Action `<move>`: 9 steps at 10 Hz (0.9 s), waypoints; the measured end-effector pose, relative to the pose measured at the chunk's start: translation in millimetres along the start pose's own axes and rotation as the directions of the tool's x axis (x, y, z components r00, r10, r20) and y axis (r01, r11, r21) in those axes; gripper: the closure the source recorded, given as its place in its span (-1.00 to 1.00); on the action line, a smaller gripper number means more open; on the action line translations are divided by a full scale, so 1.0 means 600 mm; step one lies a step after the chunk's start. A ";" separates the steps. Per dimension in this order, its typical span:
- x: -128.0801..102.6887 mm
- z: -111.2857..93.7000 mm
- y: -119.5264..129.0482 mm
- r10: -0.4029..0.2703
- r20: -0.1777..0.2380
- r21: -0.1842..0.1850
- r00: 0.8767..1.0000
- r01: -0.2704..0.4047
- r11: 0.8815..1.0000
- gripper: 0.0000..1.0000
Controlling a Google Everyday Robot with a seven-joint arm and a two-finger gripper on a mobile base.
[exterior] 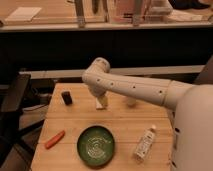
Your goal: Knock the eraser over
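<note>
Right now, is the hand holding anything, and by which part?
Cannot be told: the hand hangs at the white block, mostly hidden by the arm. The eraser stands apart, untouched.

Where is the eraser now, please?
In the camera view, the eraser stands far left on the table, left of the gripper, which hangs at the white block.
</note>
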 end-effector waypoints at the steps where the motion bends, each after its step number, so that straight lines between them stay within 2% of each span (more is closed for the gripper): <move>1: 0.001 0.003 0.001 -0.001 -0.002 -0.001 1.000 0.001 1.000 -0.60; 7: -0.025 0.020 -0.016 -0.035 -0.006 0.012 0.999 0.035 0.999 -0.60; 9: -0.023 0.023 -0.016 -0.039 -0.008 0.014 0.999 0.039 0.999 -0.60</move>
